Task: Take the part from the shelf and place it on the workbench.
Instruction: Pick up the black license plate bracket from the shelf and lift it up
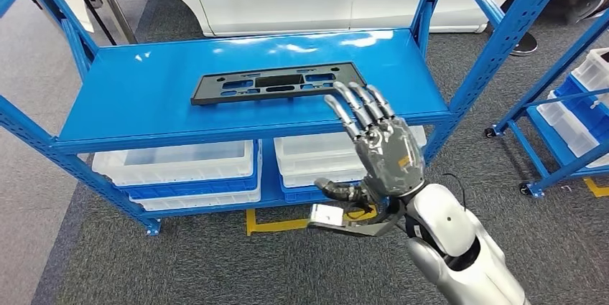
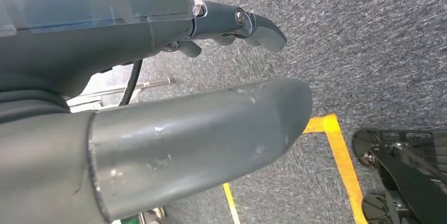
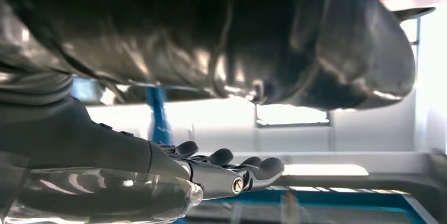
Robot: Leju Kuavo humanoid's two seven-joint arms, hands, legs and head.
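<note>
I see the black part (image 1: 279, 82) lying flat on the blue shelf (image 1: 143, 97), toward its far middle, untouched. My right hand (image 1: 377, 151) hovers over the shelf's near right edge, fingers straight, slightly spread, holding nothing. My left hand (image 2: 158, 129) hangs over grey carpet, fingers loosely extended; I can read no labels anywhere.

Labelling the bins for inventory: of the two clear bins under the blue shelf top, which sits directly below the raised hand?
The right-hand clear bin; the right hand overlaps it, while the left-hand clear bin sits clear of it.
</note>
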